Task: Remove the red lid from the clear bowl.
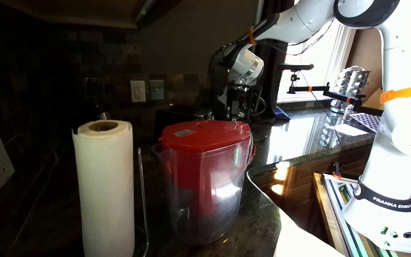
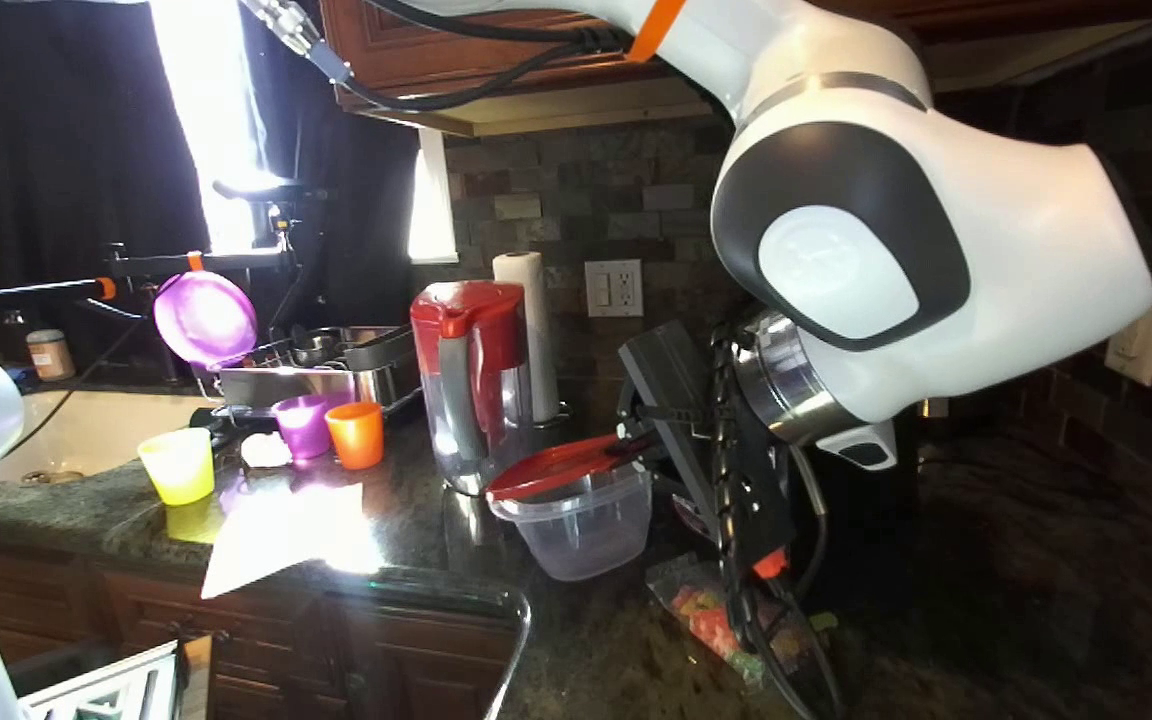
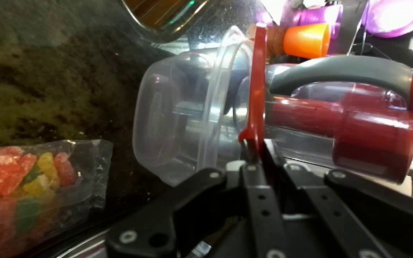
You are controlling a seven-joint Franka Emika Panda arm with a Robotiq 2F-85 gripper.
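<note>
On a dark stone counter, the red lid was held tilted above the clear bowl, its edge pinched between the fingertips of the gripper. The gap was widest on the gripped side and narrowest at the far end, where contact with the rim could not be confirmed. The thin edge was presumably chosen because it could be taken between narrow fingers and levered up from one side, as a cover is peeled. The bowl was braced by nothing visible; its own weight was evidently relied upon, so it might have been dragged along by a snagged far edge. Removal was judged well advanced, with a clear lift and a set-down yet to be made. Near the bowl, the red-topped pitcher was stationed upright, so a swing that way was to be avoided. A bag of candy was laid nearby, perhaps meant as filling, though not called for by the task.
</note>
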